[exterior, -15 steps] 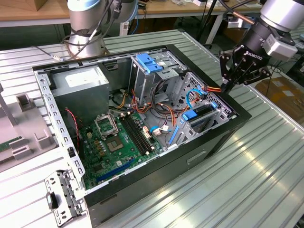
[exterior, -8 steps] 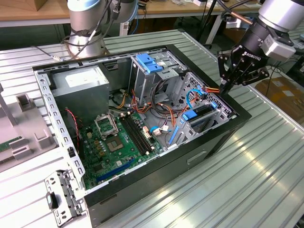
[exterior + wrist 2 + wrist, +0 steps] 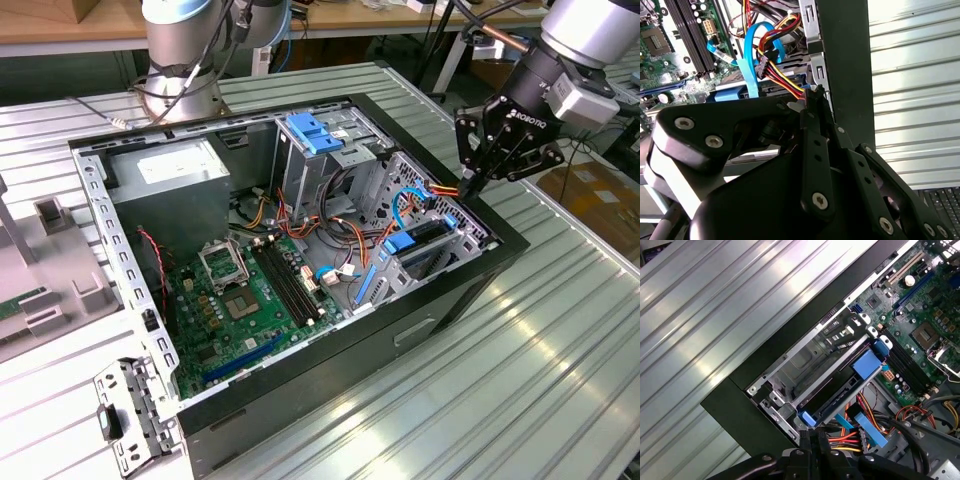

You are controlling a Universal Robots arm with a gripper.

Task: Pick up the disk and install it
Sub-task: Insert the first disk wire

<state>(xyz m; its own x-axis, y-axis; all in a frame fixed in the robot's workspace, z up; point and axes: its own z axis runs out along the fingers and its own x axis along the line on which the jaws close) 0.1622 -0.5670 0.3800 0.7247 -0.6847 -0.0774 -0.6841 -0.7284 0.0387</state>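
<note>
Ribbed metal tabletop (image 3: 560,330), pale and shiny, throwing back the light. The computer case (image 3: 330,385) wears a matt black painted shell, with bare grey sheet metal inside. Green circuit board (image 3: 240,310), dull, dotted with glinting solder. Smooth blue plastic on the latch (image 3: 312,133) and on the disk's (image 3: 425,243) carrier. The gripper (image 3: 472,183) is matt black metal with bright steel screws. Rubbery coloured wires (image 3: 782,80), slightly glossy.

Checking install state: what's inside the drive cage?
In the first wrist view the drive cage holds the disk with its blue carrier tabs; the upper bay looks empty. The disk's underside is hidden.
</note>
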